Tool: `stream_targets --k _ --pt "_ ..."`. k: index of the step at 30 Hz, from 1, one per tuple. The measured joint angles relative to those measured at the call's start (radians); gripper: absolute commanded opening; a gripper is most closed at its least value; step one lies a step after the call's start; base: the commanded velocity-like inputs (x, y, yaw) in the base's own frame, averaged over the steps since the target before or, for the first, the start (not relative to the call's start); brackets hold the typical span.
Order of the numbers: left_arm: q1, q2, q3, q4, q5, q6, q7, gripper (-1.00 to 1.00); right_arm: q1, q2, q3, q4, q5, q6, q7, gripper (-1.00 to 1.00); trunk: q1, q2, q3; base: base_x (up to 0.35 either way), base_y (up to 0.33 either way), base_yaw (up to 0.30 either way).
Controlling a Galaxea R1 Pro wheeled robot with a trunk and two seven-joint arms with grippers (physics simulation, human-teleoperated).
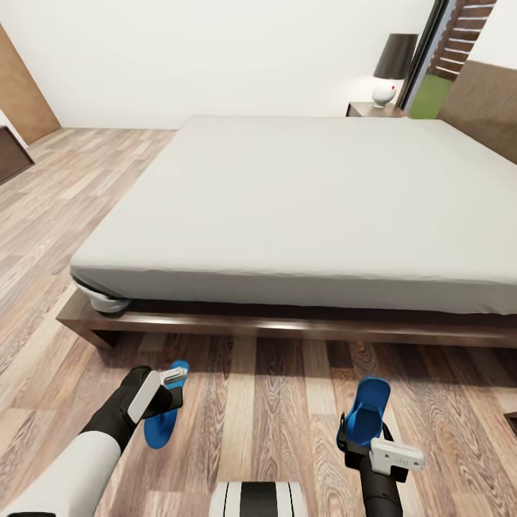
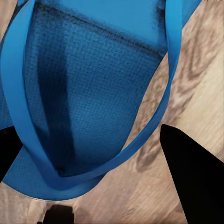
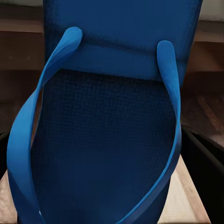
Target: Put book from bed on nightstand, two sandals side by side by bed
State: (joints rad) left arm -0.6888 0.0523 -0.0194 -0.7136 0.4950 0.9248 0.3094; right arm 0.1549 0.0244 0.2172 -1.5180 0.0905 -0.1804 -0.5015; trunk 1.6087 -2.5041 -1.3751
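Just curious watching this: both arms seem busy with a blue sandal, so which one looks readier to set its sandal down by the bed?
Probably left: its sandal is held flatter above the floor, while the right sandal tilts upward.

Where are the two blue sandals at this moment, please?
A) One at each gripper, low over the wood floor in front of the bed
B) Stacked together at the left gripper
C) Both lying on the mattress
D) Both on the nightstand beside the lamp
A: in the head view one sandal sits at the left gripper and the other sandal at the right gripper, both over the floor before the bed.
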Motion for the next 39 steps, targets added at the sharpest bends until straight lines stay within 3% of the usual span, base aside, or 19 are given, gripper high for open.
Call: stream_targets --k 7,11,36,39 --pt "0.0 -0.005 0.001 0.0 0.003 -0.051 0.0 -1.0 0.0 0.0 0.0 0.001 0.001 0.0 0.0 -1.0 0.003 -0.002 -0.027 0.0 0.0 0.0" --pt "0.0 -0.005 0.003 0.009 0.005 -0.094 0.0 -1.0 0.0 0.0 0.0 0.001 0.001 -0.001 0.0 -1.0 0.004 -0.002 -0.031 0.0 0.0 0.0" --pt "0.0 -0.005 0.007 0.009 0.009 -0.128 -0.011 -1.0 0.0 0.0 0.0 0.001 0.001 -0.002 0.0 -1.0 0.015 -0.008 -0.128 0.0 0.0 0.0" --pt "0.0 -0.005 0.007 0.008 0.009 -0.128 -0.012 -1.0 0.0 0.0 0.0 0.001 0.001 -0.001 0.0 -1.0 0.015 -0.008 -0.128 0.0 0.0 0.0"
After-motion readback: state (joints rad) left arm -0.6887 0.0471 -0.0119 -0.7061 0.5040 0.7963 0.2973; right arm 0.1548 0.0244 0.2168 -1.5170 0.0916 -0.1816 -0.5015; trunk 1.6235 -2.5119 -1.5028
